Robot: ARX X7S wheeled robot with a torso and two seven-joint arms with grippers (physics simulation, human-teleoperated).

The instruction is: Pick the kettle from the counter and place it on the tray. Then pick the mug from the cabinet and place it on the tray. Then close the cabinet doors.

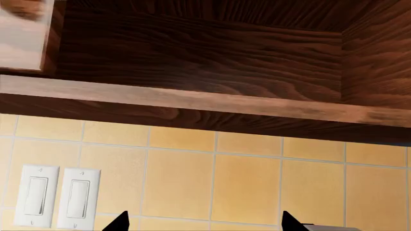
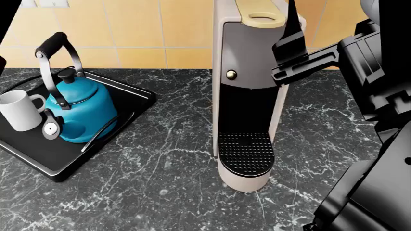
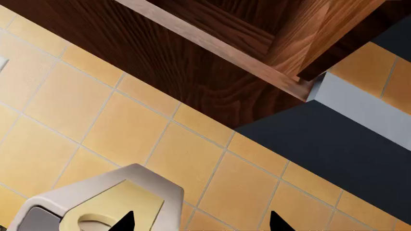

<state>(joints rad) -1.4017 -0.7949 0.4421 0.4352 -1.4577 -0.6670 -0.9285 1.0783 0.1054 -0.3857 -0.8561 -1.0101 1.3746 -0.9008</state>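
Cabinet doors are what is left, judging by how things lie. The left gripper (image 1: 202,222) is spread wide with nothing between its two black fingertips; its wrist view looks up at the dark wooden cabinet (image 1: 205,57), open and bare inside as far as that view reaches, with a lighter front edge, and below it the yellow tiled wall (image 1: 244,173) and a pair of white light switches (image 1: 57,197). The right gripper (image 3: 200,222) is likewise apart and carries nothing; it is raised above the top of the beige coffee machine (image 3: 103,202), facing the cabinet's underside and a corner of it.

In the head view the right arm shows raised beside the coffee machine, which stands on the dark marble counter (image 2: 167,159). Off to the left sits the black tray (image 2: 38,154), with the blue kettle (image 2: 80,108) standing upright on it and the white mug (image 2: 20,111) just beside the kettle, also on the tray.

So both placings look done. No door itself is clearly visible in these views, so how far either stands open cannot be told; both arms are up near the cabinet, which fits the closing step.
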